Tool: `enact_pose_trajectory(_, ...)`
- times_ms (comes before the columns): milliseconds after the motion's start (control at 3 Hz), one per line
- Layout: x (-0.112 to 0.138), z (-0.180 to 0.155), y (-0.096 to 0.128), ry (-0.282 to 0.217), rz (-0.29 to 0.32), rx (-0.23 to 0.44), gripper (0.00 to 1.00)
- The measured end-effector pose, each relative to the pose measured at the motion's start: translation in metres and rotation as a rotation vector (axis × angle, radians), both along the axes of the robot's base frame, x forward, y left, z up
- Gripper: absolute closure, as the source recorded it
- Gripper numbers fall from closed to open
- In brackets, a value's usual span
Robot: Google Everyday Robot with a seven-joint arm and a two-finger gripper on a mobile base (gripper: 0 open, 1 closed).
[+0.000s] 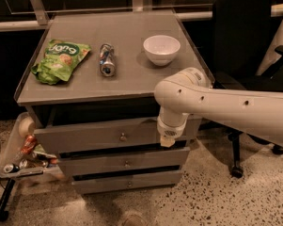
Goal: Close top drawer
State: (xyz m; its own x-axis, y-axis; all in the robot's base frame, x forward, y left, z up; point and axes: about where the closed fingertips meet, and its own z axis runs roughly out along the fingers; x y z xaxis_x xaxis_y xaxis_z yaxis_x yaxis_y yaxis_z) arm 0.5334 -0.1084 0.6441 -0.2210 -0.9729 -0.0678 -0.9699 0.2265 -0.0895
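The top drawer [84,135] is a wide grey front with a small round knob [123,137] at its centre. It stands out a little from the cabinet, with a dark gap between it and the cabinet top. My gripper [167,139] hangs from the white arm [216,105] that reaches in from the right. It is against the right part of the top drawer's front, to the right of the knob. The wrist hides most of it.
On the cabinet top [131,74] lie a green snack bag [58,60], a can on its side [106,59] and a white bowl [161,49]. Two lower drawers [127,163] sit below. A black office chair [244,41] stands at the right, and a tray of litter [21,157] at the left.
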Motion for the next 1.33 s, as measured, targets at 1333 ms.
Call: enact_pose_trajectory(1333,0.039,-0.002,0.006,-0.022,-0.001,-0.038,0.82)
